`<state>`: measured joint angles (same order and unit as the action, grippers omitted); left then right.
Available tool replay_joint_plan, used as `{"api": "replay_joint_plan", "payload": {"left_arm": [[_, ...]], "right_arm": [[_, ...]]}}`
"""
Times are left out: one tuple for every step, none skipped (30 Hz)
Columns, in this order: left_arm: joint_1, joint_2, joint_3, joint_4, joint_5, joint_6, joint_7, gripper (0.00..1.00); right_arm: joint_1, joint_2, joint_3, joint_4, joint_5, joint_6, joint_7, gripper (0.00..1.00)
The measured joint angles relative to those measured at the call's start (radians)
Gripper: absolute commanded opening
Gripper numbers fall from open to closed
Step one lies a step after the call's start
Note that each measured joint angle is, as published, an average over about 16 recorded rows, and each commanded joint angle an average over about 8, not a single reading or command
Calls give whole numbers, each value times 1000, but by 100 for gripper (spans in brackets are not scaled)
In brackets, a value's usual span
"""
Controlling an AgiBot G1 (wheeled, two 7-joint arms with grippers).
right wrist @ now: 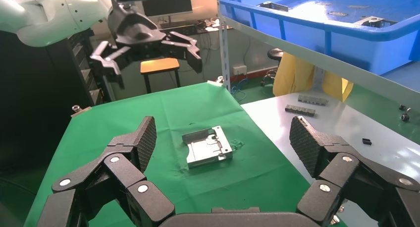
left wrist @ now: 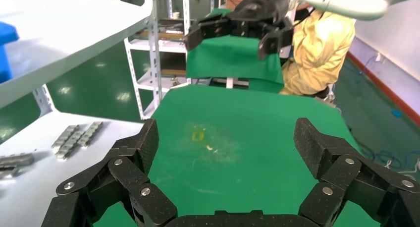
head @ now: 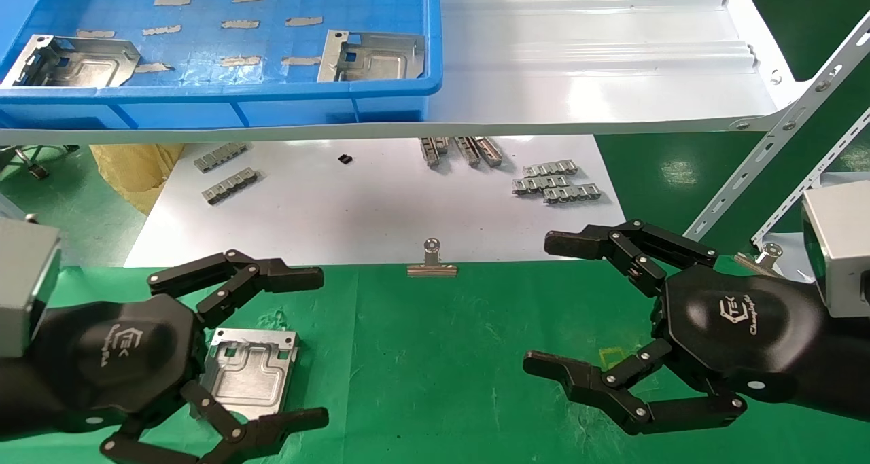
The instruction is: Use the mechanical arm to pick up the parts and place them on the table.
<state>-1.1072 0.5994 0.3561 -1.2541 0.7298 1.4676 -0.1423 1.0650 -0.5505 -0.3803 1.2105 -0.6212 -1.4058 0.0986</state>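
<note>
One part [head: 250, 371]: flat on green bench [head: 435, 355], near left
Left end effector [head: 272, 345]: spread wide above it, empty
Right end effector [head: 554, 304]: spread wide, empty

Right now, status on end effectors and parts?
Both black two-fingered end effectors, left and right, open, empty. One silvery stamped plate on green cloth; two in blue bin.

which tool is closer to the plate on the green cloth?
Left. The left tool, open, hangs right over the plate, fingers either side of it. The right tool, also open, is well off to the plate's right, across the cloth.
</note>
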Motion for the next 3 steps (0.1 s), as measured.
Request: {"api": "replay_joint_plan", "payload": {"left_arm": [[3, 1, -6, -2, 0, 2, -4, 100], [5, 2, -12, -5, 0, 4, -7, 100], [8, 3, -18, -7, 0, 7, -11, 100]], "right_arm": [[0, 0, 0, 0, 0, 0, 0, 100], [0, 0, 0, 0, 0, 0, 0, 100], [0, 0, 0, 0, 0, 0, 0, 100]]}}
